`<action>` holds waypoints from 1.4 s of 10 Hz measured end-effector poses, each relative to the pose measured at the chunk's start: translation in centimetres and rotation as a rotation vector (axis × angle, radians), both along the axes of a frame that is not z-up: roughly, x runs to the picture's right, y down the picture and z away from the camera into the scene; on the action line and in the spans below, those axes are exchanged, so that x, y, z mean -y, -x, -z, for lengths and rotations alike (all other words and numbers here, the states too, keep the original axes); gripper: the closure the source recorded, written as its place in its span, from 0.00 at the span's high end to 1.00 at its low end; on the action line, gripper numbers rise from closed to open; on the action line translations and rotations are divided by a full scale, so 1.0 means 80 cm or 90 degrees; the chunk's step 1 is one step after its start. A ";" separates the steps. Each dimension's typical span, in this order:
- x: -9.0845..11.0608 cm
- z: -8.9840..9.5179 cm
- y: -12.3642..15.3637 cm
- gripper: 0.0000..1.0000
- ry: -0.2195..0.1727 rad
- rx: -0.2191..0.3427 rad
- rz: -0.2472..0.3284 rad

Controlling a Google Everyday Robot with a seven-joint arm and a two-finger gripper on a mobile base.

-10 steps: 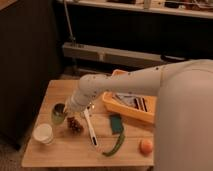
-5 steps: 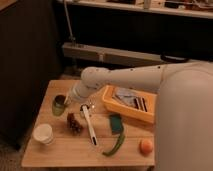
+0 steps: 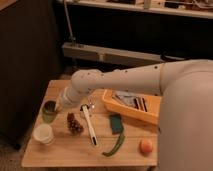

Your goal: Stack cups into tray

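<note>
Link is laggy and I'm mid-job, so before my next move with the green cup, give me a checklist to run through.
1. Tool shut, at the green cup, on its tray side: ok.
2. Green cup actually gripped: ok.
3. Green cup upright on the table: not ok, it is held in the air.
4. White cup standing apart from it: ok.
5. Tray bare for stacking: not ok, dark items lie inside.

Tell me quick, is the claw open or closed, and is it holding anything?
Claw: closed, holding the dark green cup.
</note>
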State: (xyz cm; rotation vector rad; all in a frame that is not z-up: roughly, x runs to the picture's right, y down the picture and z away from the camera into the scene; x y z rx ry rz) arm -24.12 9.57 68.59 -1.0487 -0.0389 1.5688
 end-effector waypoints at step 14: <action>-0.050 0.032 0.023 0.00 0.001 0.020 0.071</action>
